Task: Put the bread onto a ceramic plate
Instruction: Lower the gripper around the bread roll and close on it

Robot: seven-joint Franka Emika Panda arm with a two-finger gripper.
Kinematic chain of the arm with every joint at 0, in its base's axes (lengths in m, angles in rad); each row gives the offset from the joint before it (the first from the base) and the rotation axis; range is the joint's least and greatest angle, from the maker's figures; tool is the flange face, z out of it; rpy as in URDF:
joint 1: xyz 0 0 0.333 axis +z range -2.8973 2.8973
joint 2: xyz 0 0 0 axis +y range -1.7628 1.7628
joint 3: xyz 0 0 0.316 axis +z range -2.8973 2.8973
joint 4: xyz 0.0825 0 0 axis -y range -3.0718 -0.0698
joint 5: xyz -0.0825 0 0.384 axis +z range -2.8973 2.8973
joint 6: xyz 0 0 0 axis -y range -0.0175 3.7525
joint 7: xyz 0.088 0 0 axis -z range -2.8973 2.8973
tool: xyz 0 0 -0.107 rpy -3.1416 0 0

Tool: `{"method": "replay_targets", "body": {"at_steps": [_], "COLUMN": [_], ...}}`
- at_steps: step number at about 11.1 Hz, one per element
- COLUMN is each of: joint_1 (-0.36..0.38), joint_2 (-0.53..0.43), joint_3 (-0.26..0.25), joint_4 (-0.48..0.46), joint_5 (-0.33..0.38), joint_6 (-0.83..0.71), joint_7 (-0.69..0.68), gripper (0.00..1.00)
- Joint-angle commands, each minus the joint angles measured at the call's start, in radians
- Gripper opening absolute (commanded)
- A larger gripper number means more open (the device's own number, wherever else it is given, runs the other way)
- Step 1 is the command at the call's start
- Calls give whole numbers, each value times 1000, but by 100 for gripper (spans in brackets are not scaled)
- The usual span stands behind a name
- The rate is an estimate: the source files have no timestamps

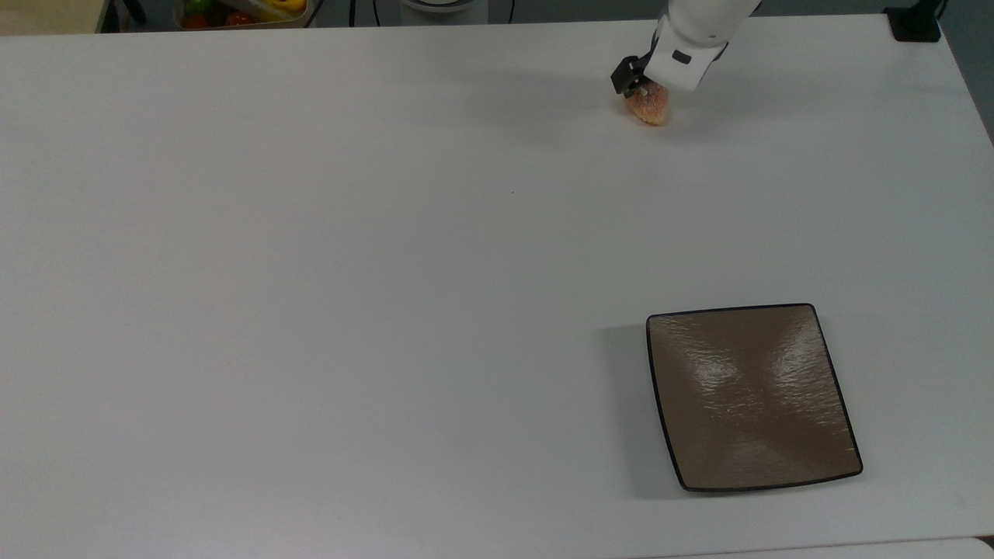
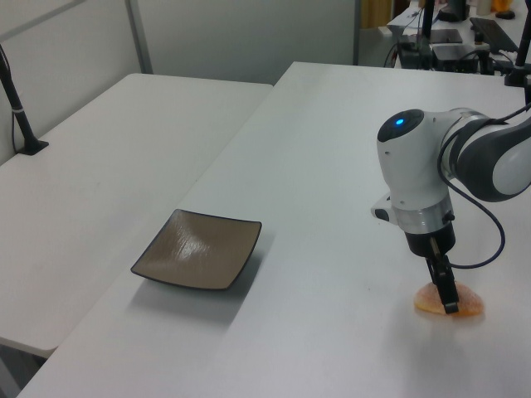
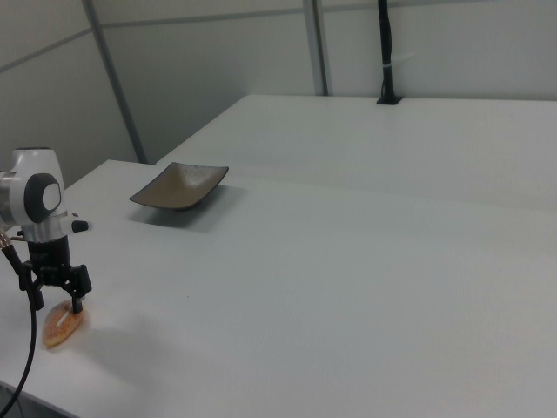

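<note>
Orange-gold, the bread [image 1: 651, 109] lies on the white surface [image 1: 388, 272], well apart from the plate [image 1: 752, 396] and toward the surface's far edge in the top view. We see the pincer [image 2: 448, 300] lowered right onto the bread, its fingers [image 3: 77, 302] spread to either side of the bun in the right view, one dark fingertip reaching the crust in the left view; we cannot tell whether they press it. The plate sits bare and flat on the surface, brown and glossy with a thin black rim. From the plate, the bread lies toward the left view's right.
</note>
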Motion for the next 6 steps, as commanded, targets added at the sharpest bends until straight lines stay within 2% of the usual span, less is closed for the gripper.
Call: {"method": "replay_targets", "body": {"at_steps": [1,3,6], "joint_1": [10,9,9], "joint_2": [-5,-5,-5], "joint_3": [-5,-5,-5], "joint_4": [-16,-16,-15], "joint_5": [2,2,1], "joint_6": [26,26,26], "joint_7": [-1,-1,-1], "gripper": [54,27,25]}}
